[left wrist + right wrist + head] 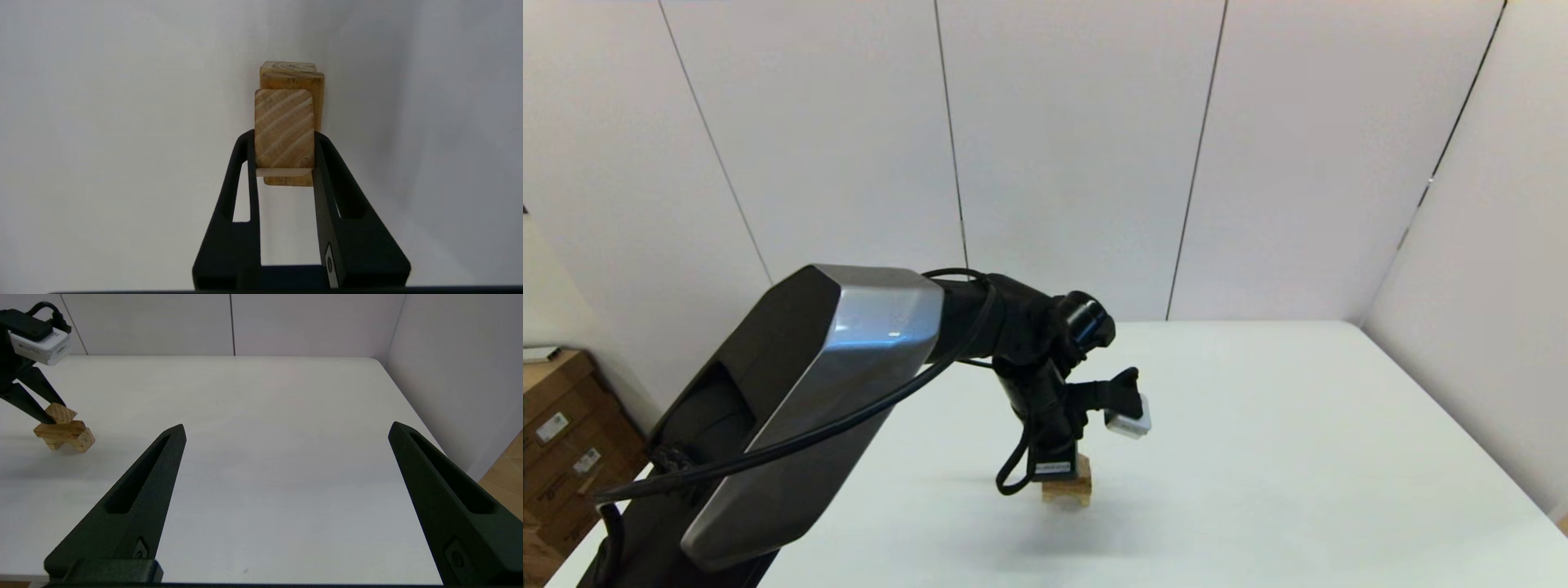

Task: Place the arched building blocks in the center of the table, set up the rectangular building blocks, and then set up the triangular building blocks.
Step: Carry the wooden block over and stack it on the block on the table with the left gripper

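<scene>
White bench (1298, 457) carries stacked blocks mid-surface, mostly hidden by the left arm. Left gripper (284, 141) jaws clench the triangular block (284, 128) atop the rectangular block (61, 430). Right gripper (286, 433) hangs released, well apart.

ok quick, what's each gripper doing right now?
Left gripper: shut on the triangular block, over the stacked blocks.
Right gripper: open, holding nothing.

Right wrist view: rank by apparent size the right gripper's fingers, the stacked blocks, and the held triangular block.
1. Fingers of the open right gripper, inflated by nearness to the camera.
2. Stacked blocks.
3. Triangular block, clamped in the left gripper.
</scene>
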`<state>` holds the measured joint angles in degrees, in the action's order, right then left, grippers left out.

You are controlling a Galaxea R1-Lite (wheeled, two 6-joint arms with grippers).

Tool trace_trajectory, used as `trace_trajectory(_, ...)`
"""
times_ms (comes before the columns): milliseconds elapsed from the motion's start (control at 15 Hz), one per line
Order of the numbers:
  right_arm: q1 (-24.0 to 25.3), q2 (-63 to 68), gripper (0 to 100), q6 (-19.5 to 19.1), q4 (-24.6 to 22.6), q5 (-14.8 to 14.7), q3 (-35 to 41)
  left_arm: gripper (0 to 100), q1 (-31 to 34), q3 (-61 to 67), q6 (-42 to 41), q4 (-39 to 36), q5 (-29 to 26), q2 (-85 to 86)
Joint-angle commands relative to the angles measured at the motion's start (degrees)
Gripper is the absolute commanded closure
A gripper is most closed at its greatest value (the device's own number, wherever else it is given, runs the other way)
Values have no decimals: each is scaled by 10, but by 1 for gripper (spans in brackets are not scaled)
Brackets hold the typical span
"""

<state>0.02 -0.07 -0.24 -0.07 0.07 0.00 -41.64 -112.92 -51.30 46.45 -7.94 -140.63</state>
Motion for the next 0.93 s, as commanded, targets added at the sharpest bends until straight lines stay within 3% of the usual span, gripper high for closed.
trace_trajectory(67, 0, 0, 0, 0, 0, 0, 1, 100, 1, 0, -4, 5, -1, -2)
trace_trajectory(933, 1, 0, 0, 0, 0, 0, 0, 100, 1, 1, -22, 13, 5, -1)
